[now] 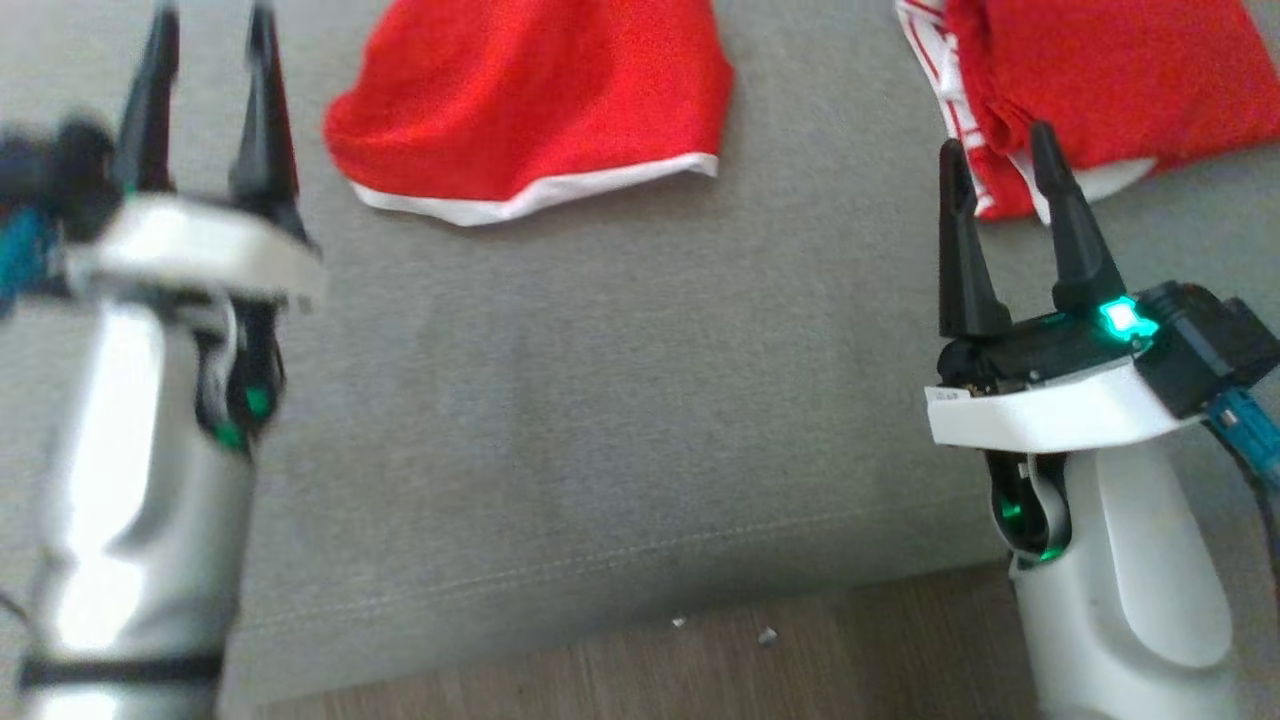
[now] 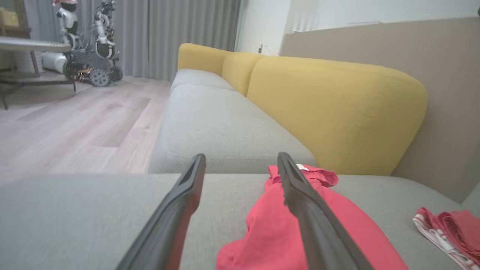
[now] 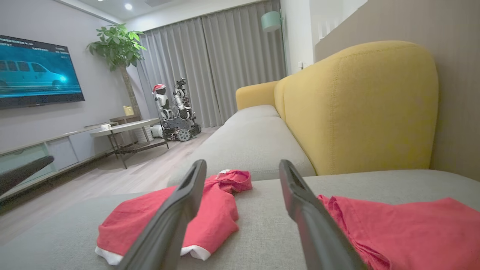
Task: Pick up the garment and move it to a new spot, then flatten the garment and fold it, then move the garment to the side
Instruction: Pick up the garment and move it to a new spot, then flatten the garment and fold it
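The garment is red with a white hem and lies rumpled on the grey sofa seat, at the top middle of the head view. My left gripper hovers to its left, open and empty, apart from the cloth. In the left wrist view the garment lies just beyond and under the open left gripper. My right gripper is open and empty, to the right of the garment. The right wrist view shows the garment to the left behind its open gripper.
A second red garment with white stripes lies at the top right, close to my right gripper's fingertips. Yellow backrests line the seat's far side. The seat's front edge meets wooden floor. Another robot stands by grey curtains.
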